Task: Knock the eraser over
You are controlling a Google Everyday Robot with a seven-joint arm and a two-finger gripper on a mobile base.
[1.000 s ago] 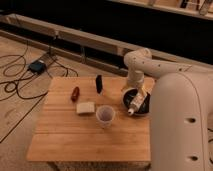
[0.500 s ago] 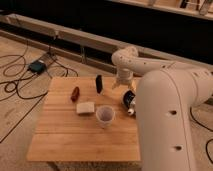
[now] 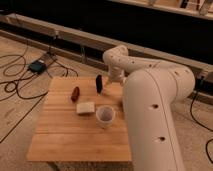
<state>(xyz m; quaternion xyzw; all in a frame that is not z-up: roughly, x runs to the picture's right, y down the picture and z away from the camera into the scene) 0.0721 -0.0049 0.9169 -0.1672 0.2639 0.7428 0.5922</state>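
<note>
The eraser [image 3: 99, 83] is a small black slab standing upright near the far edge of the wooden table [image 3: 70, 140]. My gripper [image 3: 111, 81] hangs at the end of the white arm, just to the right of the eraser and very close to it. I cannot tell whether it touches the eraser. The arm's bulky white body fills the right side of the view and hides the table's right part.
A white cup [image 3: 105, 116] stands at mid-table. A pale beige block [image 3: 85, 108] lies to its left, and a small dark red object [image 3: 75, 93] lies beyond that. Cables and a blue box [image 3: 36, 65] lie on the floor at left.
The arm has swung left across the table. The gripper moved from the table's right side to just beside the eraser. The eraser still stands upright.
</note>
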